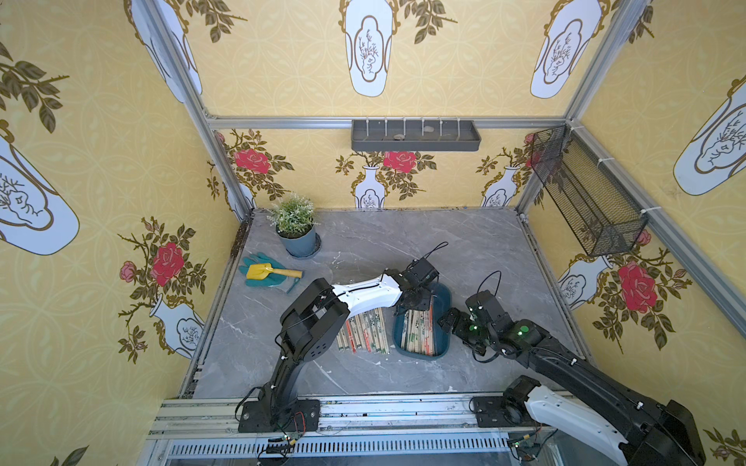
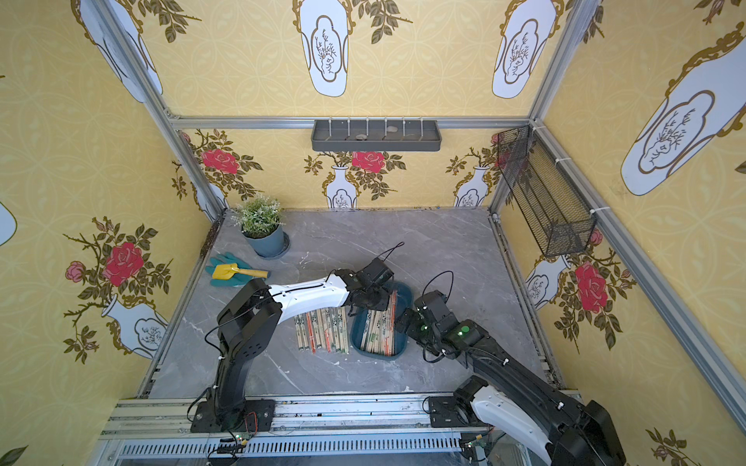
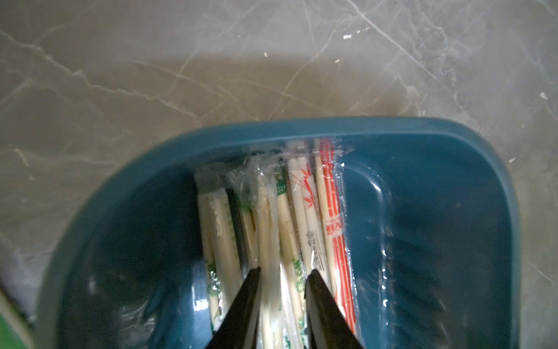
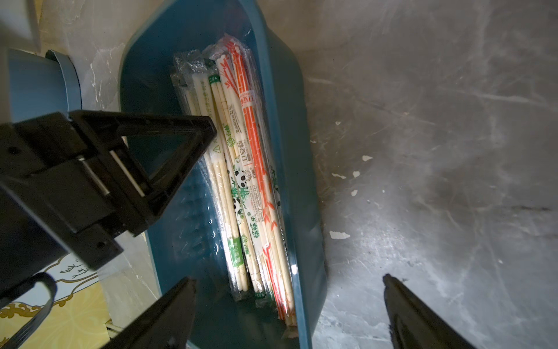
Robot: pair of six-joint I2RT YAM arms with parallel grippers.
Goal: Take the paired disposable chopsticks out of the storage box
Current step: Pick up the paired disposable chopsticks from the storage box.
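Teal plastic storage box (image 1: 442,300) sits on the desk (image 1: 464,250) near the middle of the front edge, long side running front to back. Inside it, the paired disposable chopsticks (image 1: 420,331) lie lengthwise, bunched in a loose stack in their clear sleeves. A row of pairs (image 1: 363,331) is already out, flat on the desk just beside the box, on the side toward the left edge.

Left tool (image 3: 283,272) is down in the box at its far end, fingers (image 3: 320,302) narrowed on either side of a pale green-printed pair. I cannot tell whether it is actually pinched or just straddled. Right tool (image 4: 288,278) hangs spread wide and empty by the box's front end, one finger over the box, the other over bare desk.

Handling, my read:
- Very light, stiff along the length, thin. Lift force is no issue.
- Film sleeves look slick and crinkly – I expect a pair to slide under the pads and neighbours to drag along.
- Take hold across the narrow width, one sleeve only, off the top of the stack.
- An end grip will let the free end sag or swing; nearer mid-length would carry flatter, but the left tool sits at the far end, so I'd lift slowly.
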